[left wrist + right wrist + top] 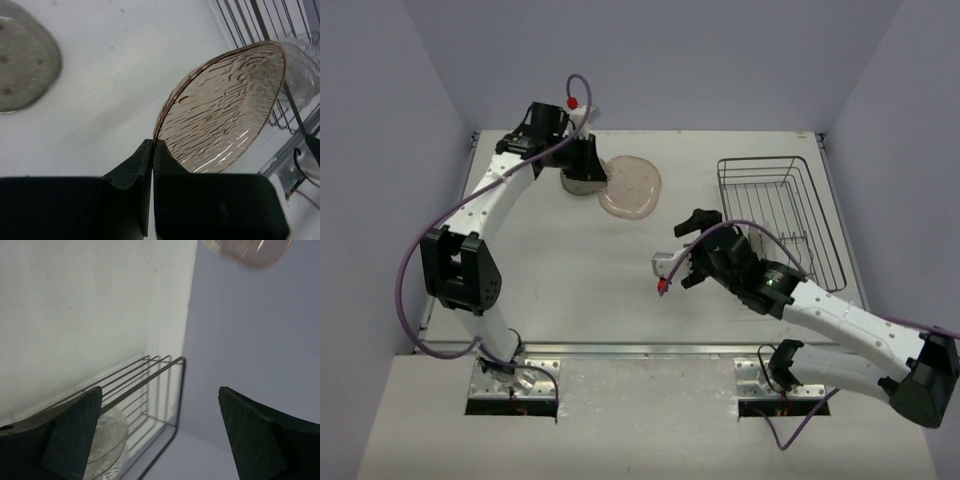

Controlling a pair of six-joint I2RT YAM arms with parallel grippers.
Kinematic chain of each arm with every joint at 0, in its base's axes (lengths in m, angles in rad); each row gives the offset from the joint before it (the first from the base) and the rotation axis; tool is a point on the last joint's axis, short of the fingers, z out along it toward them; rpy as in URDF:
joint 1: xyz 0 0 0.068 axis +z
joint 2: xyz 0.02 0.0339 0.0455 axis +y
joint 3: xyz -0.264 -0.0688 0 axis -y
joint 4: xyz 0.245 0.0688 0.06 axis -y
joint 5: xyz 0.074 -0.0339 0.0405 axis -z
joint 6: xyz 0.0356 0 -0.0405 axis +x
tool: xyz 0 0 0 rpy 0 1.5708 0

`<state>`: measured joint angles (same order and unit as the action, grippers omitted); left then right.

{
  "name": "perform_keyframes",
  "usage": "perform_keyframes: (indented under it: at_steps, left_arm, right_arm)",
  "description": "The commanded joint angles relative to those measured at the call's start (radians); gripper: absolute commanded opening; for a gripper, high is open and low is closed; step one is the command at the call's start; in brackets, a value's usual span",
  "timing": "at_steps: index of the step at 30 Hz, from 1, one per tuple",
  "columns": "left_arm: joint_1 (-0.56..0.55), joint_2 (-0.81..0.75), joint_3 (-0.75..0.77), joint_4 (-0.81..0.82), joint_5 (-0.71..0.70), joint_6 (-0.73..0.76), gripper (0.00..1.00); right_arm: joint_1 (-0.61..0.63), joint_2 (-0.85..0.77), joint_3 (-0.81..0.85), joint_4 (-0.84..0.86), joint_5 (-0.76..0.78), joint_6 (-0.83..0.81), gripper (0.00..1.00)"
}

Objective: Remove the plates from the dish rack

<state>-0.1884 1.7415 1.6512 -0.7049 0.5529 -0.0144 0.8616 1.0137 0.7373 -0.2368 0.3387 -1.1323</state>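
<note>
My left gripper (pixel 595 172) (pixel 152 145) is shut on the rim of a translucent tan ribbed plate (pixel 630 186) (pixel 225 115) and holds it tilted above the back of the table. A grey plate (pixel 582 184) (pixel 22 60) lies on the table beside it, partly under the gripper. The wire dish rack (pixel 780 215) (pixel 250 20) (pixel 150 375) stands at the right. A clear plate (pixel 105 440) (pixel 305 62) stands inside it. My right gripper (pixel 688 250) (pixel 160 395) is open and empty, just left of the rack, facing away from it. The tan plate's edge also shows in the right wrist view (pixel 250 251).
Pale walls close in the table at the back and both sides. The rack sits close to the right wall and back corner. A metal strip (pixel 640 350) runs along the table's near edge by the arm bases.
</note>
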Motion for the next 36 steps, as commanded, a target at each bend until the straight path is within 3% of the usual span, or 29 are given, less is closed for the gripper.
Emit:
perform_keyframes:
  at_steps: [1, 5, 11, 24, 25, 30, 32, 36]
  left_arm:
    - [0.215, 0.119, 0.161, 0.04, 0.006, -0.121, 0.0]
    - [0.274, 0.213, 0.21, 0.086, -0.089, -0.154, 0.0]
    - [0.325, 0.442, 0.336, 0.109, -0.113, -0.193, 0.0]
    - [0.325, 0.646, 0.44, 0.115, -0.077, -0.211, 0.0]
    - [0.325, 0.653, 0.446, 0.113, -0.075, -0.211, 0.03]
    - [0.323, 0.655, 0.455, 0.111, -0.054, -0.214, 0.47]
    - [0.323, 0.639, 0.453, 0.111, -0.047, -0.217, 0.54]
    - [0.326, 0.54, 0.433, 0.104, -0.032, -0.221, 0.59]
  right_arm:
    - [-0.239, 0.06, 0.184, -0.217, -0.122, 0.48, 0.99]
    - [-0.361, 0.064, 0.209, -0.282, -0.187, 0.693, 0.99]
    - [-0.585, 0.038, 0.192, -0.42, -0.373, 0.953, 0.99]
    - [-0.742, 0.031, 0.294, -0.54, -0.51, 1.059, 0.99]
    - [-0.745, 0.037, 0.308, -0.548, -0.514, 1.066, 0.99]
    - [-0.817, 0.071, 0.364, -0.594, -0.558, 1.102, 0.99]
    - [-0.837, 0.079, 0.367, -0.604, -0.564, 1.106, 0.97]
    - [-0.908, 0.091, 0.343, -0.607, -0.562, 1.096, 0.88]
